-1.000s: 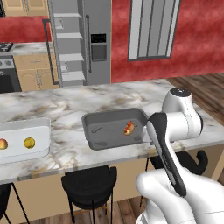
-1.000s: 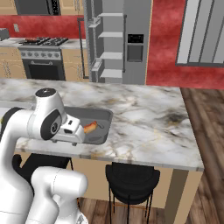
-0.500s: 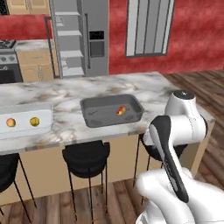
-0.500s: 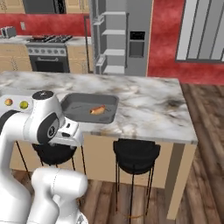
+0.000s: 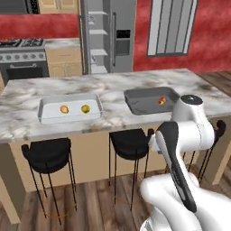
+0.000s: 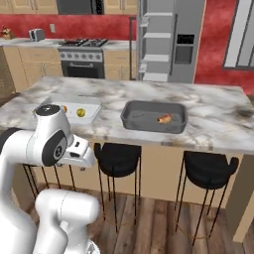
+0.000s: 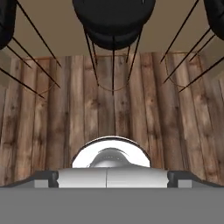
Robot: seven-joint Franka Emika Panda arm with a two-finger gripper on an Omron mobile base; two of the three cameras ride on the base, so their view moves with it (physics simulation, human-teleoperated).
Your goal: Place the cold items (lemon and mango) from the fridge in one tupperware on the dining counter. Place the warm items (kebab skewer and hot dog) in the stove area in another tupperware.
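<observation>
Below pincer, stool (blurry, perhaps), wood floor

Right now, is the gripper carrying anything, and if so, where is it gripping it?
Nothing is held. In the hand view the gripper points down at the wooden floor below a black stool, with nothing between its closed jaws.

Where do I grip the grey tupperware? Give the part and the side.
Probably take the grey tupperware by its near long wall, coming down from above to straddle the rim. It is wide and shallow with thin walls, and the orange food lies right of centre.
</observation>
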